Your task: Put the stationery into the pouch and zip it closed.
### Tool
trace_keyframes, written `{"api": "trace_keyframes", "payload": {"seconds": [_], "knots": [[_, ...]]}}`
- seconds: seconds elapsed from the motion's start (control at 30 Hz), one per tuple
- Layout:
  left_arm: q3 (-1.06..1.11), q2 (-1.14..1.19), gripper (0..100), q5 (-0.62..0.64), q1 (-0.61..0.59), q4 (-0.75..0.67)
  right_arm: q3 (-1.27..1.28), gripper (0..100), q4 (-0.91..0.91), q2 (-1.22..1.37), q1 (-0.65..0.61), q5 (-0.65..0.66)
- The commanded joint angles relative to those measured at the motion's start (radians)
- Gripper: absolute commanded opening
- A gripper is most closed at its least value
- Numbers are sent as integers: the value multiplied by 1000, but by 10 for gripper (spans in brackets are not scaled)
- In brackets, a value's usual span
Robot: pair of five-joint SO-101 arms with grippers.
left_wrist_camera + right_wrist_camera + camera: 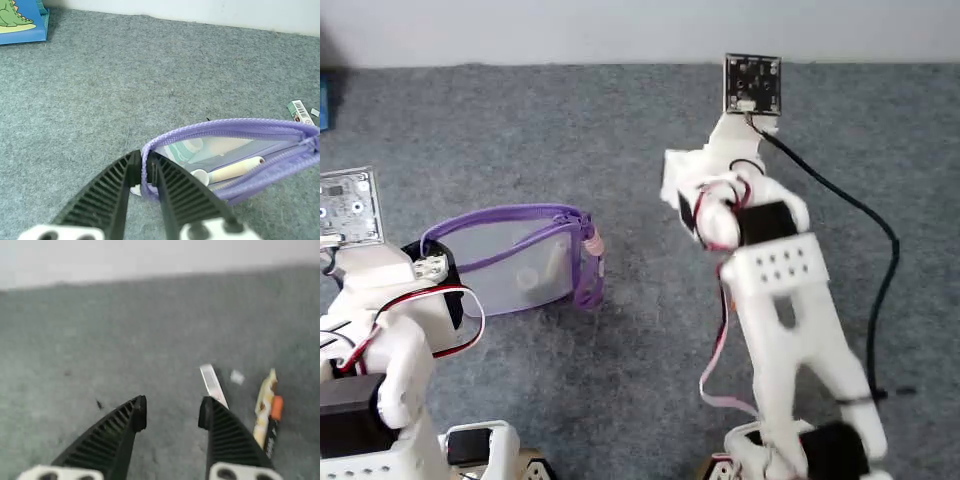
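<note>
A clear pouch [515, 262] with a purple zipper lies on the grey carpet, its mouth open. My left gripper [145, 167] is shut on the pouch's [235, 150] zipper rim at one end; from above it sits at the pouch's left end [428, 258]. Inside the pouch lie a cream-and-white pen [232, 170] and other pale items. My right gripper [172, 412] hovers open over bare carpet with nothing between its fingers. Just beyond it lie a slim white strip [212, 384] and an orange-and-black pen [268, 415].
A blue box with a dinosaur picture [21, 21] stands at the carpet's far edge by the wall. A small green-and-white label piece [300, 111] lies past the pouch. A white scrap [237, 376] sits by the strip. The right arm [770, 260] and its black cable [880, 250] stand right of the pouch.
</note>
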Motion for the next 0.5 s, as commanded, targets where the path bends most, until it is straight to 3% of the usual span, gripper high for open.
{"api": "trace_keyframes", "payload": {"seconds": [0.0,0.47], "knots": [[21,28,11,-6,8,-9,-115,191,8,114,50,-14],[22,28,11,-8,8,-44,-801,194,372,814,82,80]]}}
